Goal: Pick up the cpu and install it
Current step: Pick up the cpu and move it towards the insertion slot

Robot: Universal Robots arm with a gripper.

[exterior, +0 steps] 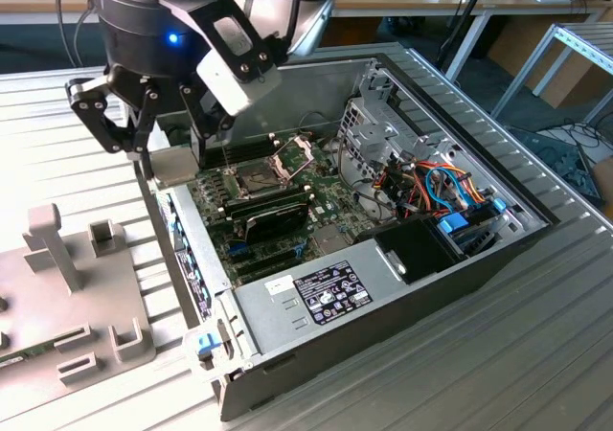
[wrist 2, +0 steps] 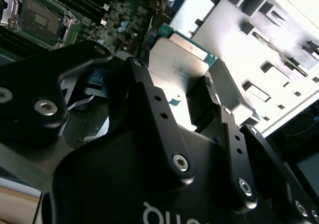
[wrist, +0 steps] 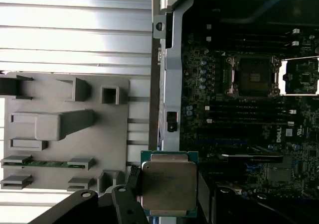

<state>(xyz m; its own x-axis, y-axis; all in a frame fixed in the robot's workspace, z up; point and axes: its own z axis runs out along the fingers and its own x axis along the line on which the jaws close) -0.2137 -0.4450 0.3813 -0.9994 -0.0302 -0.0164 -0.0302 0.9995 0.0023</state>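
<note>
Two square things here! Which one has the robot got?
The silver-topped cpu, pinched between the fingers by the case wall. The other square, the socket, sits bare on the green motherboard.

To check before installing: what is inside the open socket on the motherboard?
No chip lies in the socket: its centre is bare, with the frame hinged aside. The end effector holds the cpu apart from it. Single pins cannot be told.

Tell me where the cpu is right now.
The cpu is held in the claw, above the edge of the open computer case at the exterior view's left, short of the open socket on the motherboard.
</note>
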